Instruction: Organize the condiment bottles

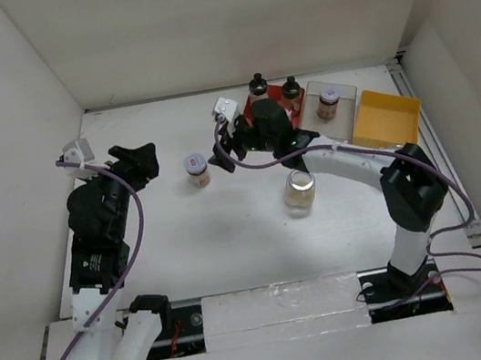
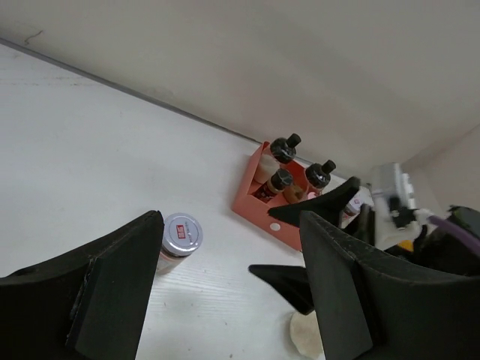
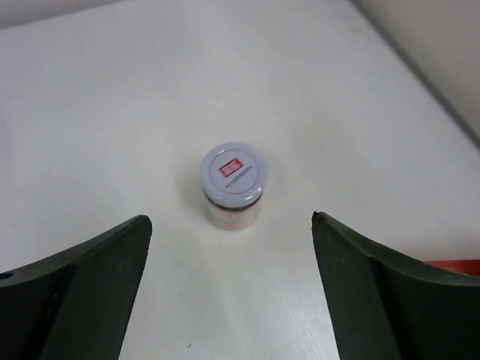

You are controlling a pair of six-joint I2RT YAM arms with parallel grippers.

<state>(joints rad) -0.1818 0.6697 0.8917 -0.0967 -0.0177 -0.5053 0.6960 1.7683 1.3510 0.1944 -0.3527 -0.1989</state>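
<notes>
Flanking the lilac-lidded jar (image 1: 196, 169), which stands upright on the white table (image 1: 169, 247) left of centre, are both pincers: the left gripper (image 1: 147, 161) lies to its left and the right gripper (image 1: 224, 148) to its right, each held well above the table, clear of the jar. Both have their fingers spread wide with nothing between them; the right wrist view frames the jar centrally beyond its two dark fingers (image 3: 82, 285). Red tray (image 1: 274, 93), at the far edge, holds three black-capped bottles (image 2: 283, 148), all upright, as the left wrist view shows; from above, the right arm covers part of this tray. Clear tray (image 1: 347, 116), just right of the red one, holds one pink-capped jar (image 1: 330, 100) with brown contents. Yellow tray (image 1: 385, 116) sits rightmost. Wide clear jar (image 1: 299, 190) stands alone on the table, near the right forearm
</notes>
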